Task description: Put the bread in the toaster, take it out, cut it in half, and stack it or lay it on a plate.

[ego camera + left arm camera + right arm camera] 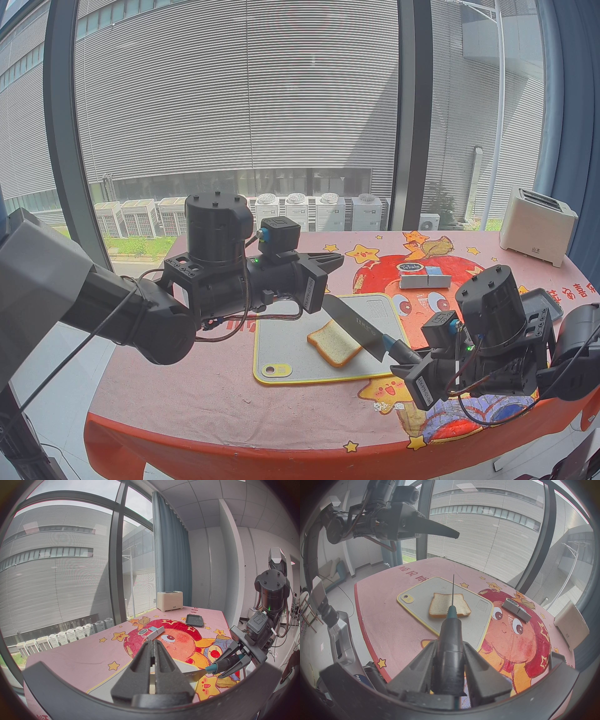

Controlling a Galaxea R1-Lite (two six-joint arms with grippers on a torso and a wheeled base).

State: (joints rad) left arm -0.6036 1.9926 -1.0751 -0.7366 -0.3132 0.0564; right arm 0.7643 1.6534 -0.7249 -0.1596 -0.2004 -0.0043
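A slice of bread (335, 342) lies flat on the grey, yellow-rimmed cutting board (284, 356). My right gripper (414, 369) is shut on the dark handle of a knife (353, 322), whose blade slants over the right part of the slice. Seen from the right wrist, the knife (452, 614) is edge-on across the bread (440, 605), centred on the board (418, 594). Whether the blade touches the slice is unclear. My left gripper (328, 262) is shut and empty, hovering above the board's far left side. The cream toaster (537, 225) stands at the far right corner.
A small grey and blue box (425, 277) lies behind the board. A dark tray (194, 620) rests near the toaster (169, 600), on the right side of the pink patterned tablecloth. The window runs along the table's far edge.
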